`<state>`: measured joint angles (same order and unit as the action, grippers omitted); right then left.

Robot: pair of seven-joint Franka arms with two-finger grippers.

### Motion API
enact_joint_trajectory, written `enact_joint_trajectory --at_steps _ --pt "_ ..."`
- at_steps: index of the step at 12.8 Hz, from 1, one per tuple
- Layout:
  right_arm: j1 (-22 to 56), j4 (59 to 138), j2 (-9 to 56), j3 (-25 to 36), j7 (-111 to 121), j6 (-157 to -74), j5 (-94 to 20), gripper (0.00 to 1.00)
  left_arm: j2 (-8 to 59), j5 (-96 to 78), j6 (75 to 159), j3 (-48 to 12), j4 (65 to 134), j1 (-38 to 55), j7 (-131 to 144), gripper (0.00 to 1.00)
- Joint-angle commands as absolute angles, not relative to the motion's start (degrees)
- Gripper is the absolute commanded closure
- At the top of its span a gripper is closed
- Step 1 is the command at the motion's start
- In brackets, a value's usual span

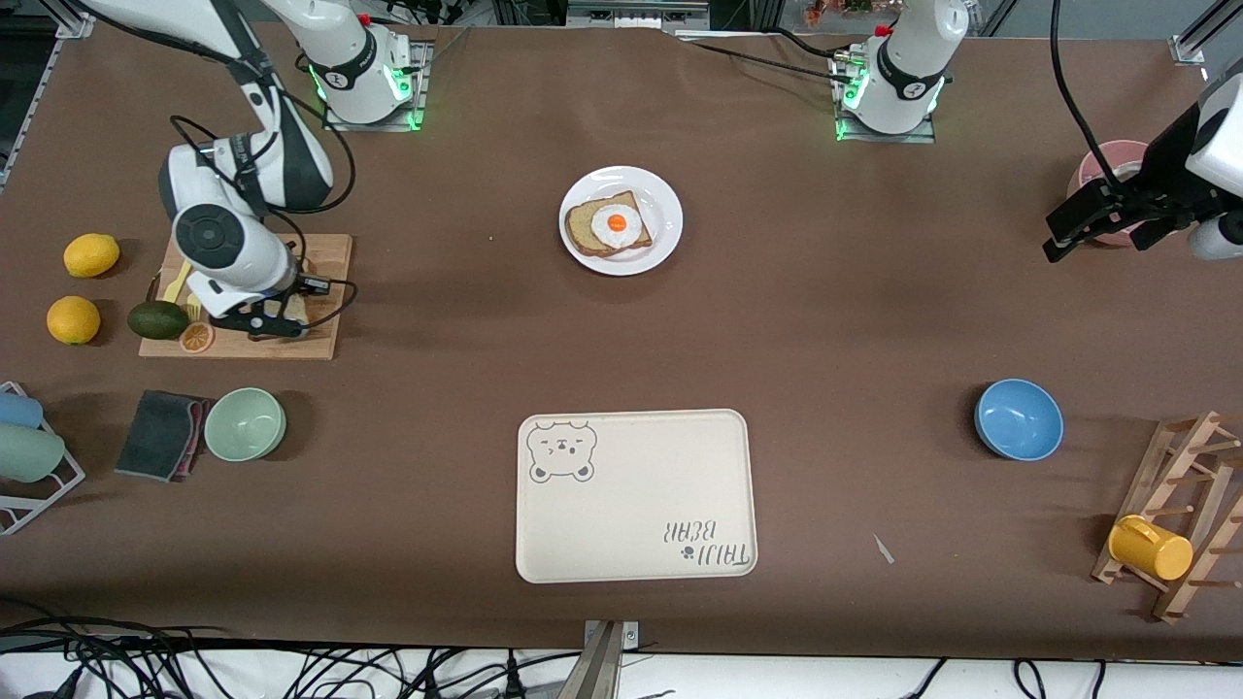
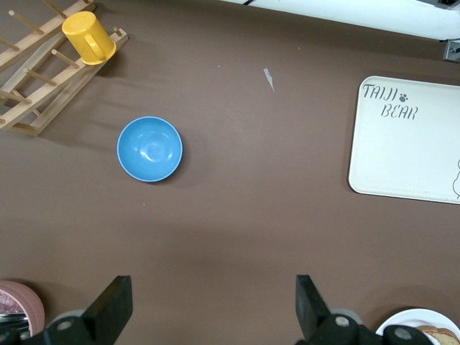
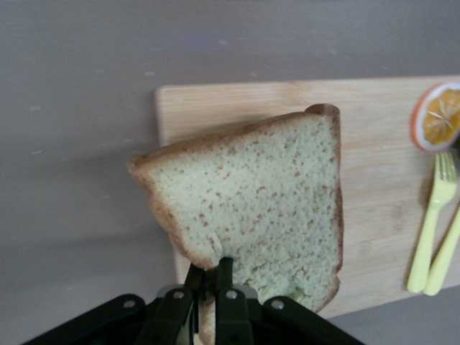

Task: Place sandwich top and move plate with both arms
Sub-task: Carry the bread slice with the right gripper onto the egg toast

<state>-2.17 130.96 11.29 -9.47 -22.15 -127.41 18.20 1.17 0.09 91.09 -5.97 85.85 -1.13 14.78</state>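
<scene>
The sandwich top [image 3: 266, 208], a plain brown slice, is pinched at its edge by my right gripper [image 3: 210, 266] and hangs just over the wooden cutting board [image 3: 374, 151]. In the front view this gripper [image 1: 277, 320] is over the board [image 1: 325, 291] at the right arm's end, and the slice [image 1: 291, 309] barely shows under it. The white plate [image 1: 663, 199] sits mid-table near the bases with the egg-topped slice [image 1: 612, 228] on it. My left gripper [image 1: 1097, 233] hangs open and empty over bare table beside a pink cup [image 1: 1107, 165]; its wrist view [image 2: 208, 309] shows the plate's rim [image 2: 410, 320].
An orange half [image 1: 197, 337] and yellow cutlery [image 3: 431, 223] lie on the board, an avocado at its edge, two lemons by it. The bear-printed tray [image 1: 636, 495], green bowl [image 1: 245, 423], grey cloth [image 1: 160, 434], blue bowl [image 1: 1018, 418] and a rack with a yellow mug [image 1: 1151, 549] lie nearer the camera.
</scene>
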Motion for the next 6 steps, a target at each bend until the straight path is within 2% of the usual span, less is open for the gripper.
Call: enact_joint_trajectory --at_steps 1,3,6 --pt "-2.4 128.7 9.1 -17.4 -21.8 -125.7 15.7 1.0 1.3 -0.8 90.5 -6.1 84.7 -1.2 16.0 0.0" --pt "-2.4 125.6 8.4 -23.6 -24.9 -123.3 14.9 1.0 1.3 -0.8 90.5 -6.0 84.7 -1.2 16.0 0.0" --pt "-2.4 119.7 8.4 -33.9 -31.1 -115.3 14.9 1.0 1.3 -0.8 90.5 -6.0 84.7 -1.2 16.0 0.0"
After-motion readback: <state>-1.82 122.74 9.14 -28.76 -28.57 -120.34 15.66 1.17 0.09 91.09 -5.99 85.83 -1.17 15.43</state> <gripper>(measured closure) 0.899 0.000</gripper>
